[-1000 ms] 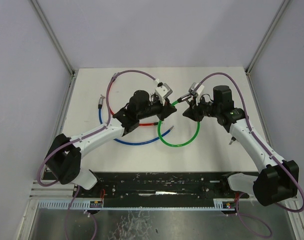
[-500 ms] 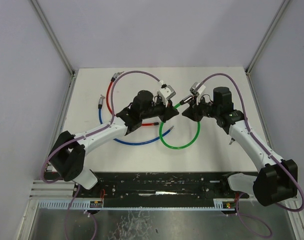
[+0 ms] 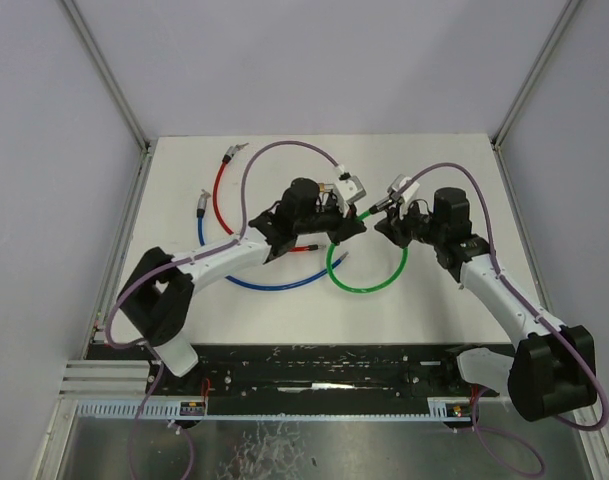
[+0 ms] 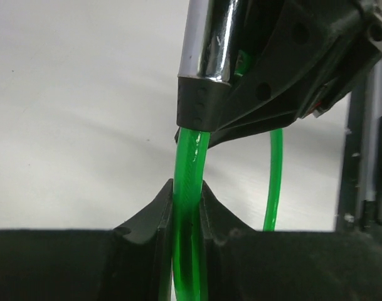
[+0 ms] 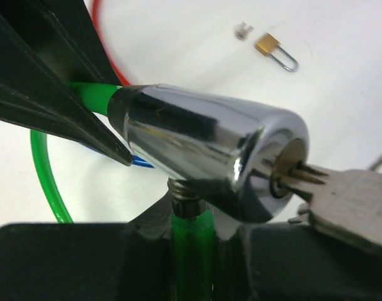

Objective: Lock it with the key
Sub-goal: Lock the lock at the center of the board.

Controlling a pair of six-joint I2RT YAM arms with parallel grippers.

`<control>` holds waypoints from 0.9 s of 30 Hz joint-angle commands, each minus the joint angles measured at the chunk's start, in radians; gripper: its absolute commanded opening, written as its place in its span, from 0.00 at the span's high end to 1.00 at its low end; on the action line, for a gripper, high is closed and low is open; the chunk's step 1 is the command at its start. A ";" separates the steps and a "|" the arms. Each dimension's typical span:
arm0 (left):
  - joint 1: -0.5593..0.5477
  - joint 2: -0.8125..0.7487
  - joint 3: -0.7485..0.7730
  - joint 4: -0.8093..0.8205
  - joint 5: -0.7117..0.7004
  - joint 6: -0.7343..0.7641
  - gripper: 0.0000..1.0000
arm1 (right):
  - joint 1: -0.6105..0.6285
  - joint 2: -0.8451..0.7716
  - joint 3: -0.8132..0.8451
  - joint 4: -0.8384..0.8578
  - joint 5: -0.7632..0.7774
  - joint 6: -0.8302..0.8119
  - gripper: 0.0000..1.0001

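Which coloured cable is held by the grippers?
The green cable: the left gripper and right gripper both clamp it; the red cable and blue cable rest on the table.

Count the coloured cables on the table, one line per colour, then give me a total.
green cable: 1
red cable: 1
blue cable: 1
Total: 3
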 commanded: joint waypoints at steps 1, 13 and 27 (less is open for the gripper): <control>-0.049 0.119 0.056 0.017 -0.075 0.186 1.00 | 0.005 0.004 -0.079 0.306 0.062 -0.115 1.00; -0.148 0.061 -0.115 0.311 -0.325 0.447 1.00 | -0.049 -0.014 -0.244 0.531 -0.037 -0.187 1.00; -0.200 0.079 -0.239 0.408 -0.408 0.473 1.00 | -0.081 0.035 -0.204 0.228 -0.264 -0.460 0.81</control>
